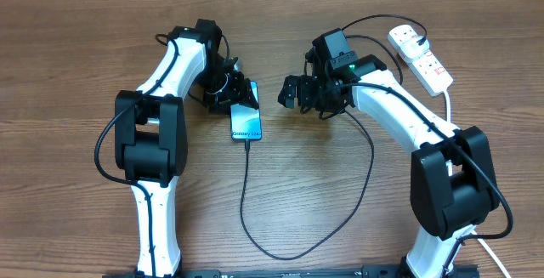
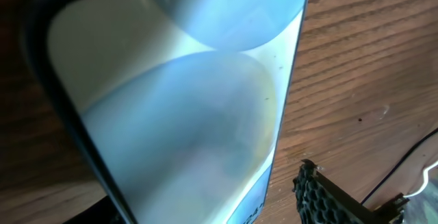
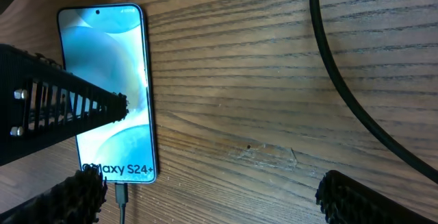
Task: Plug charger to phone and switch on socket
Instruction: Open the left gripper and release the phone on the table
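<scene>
Overhead: charger (image 1: 245, 176) tip looks seated in phone (image 1: 246, 121) flat on surface (image 1: 85, 74), left fingers (image 1: 236, 91) over its top, grip unclear, right fingers (image 1: 287, 95) spread empty beside it, so I'd close them and press far socket (image 1: 422, 57) switch squarely.

Left pincer (image 1: 240, 93) crowds phone (image 1: 246, 122) top end; narrow bare counter (image 1: 76, 74) strip between phone and right pincer (image 1: 287, 96); charger (image 1: 244, 180) loop crosses near side; socket (image 1: 421, 57) far right, well apart

Overhead: straight down, whole table (image 1: 76, 65). Left wrist: very close on phone (image 2: 178, 114). Right wrist: near, downward. All share phone.
</scene>
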Controlling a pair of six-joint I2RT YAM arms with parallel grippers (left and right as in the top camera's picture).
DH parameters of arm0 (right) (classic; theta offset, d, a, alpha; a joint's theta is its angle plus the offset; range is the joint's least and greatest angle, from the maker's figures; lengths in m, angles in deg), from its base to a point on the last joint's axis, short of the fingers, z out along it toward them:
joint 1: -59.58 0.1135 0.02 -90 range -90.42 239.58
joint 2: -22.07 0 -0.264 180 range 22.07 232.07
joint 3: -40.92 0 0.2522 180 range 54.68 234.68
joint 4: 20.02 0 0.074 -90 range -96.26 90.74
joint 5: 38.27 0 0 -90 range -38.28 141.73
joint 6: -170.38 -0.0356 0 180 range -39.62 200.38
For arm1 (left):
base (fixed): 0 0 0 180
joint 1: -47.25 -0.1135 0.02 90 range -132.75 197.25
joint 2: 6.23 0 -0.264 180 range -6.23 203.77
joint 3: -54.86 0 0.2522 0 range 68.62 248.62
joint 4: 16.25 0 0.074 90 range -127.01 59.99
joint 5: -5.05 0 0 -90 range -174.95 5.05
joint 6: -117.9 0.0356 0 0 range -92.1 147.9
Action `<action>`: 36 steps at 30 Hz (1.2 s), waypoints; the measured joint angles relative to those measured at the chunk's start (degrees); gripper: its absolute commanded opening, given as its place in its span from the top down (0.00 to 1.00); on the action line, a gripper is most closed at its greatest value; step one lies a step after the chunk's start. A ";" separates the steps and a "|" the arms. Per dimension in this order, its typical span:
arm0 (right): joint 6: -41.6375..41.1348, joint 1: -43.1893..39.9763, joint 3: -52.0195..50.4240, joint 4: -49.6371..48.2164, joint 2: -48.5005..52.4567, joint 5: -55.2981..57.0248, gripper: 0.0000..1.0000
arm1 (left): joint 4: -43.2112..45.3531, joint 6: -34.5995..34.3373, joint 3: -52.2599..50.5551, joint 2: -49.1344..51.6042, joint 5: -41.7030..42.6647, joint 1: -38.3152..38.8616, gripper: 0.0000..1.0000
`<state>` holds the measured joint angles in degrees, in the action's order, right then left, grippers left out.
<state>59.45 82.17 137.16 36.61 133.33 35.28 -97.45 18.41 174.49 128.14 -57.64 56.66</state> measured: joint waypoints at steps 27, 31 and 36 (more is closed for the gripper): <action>0.02 0.00 0.00 0.00 0.00 -0.02 0.00 | -2.97 -0.90 0.02 -0.37 -7.78 0.00 0.47; -0.02 0.00 0.00 0.00 0.00 -0.02 0.00 | -3.43 -0.98 0.02 -0.37 -8.55 0.00 0.48; 0.00 0.00 0.00 0.00 0.00 -0.04 0.00 | -4.33 -2.64 0.02 -0.48 -11.63 0.00 0.45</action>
<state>59.45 82.17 137.16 36.61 133.33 35.23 -101.78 15.76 174.51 127.65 -69.26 56.66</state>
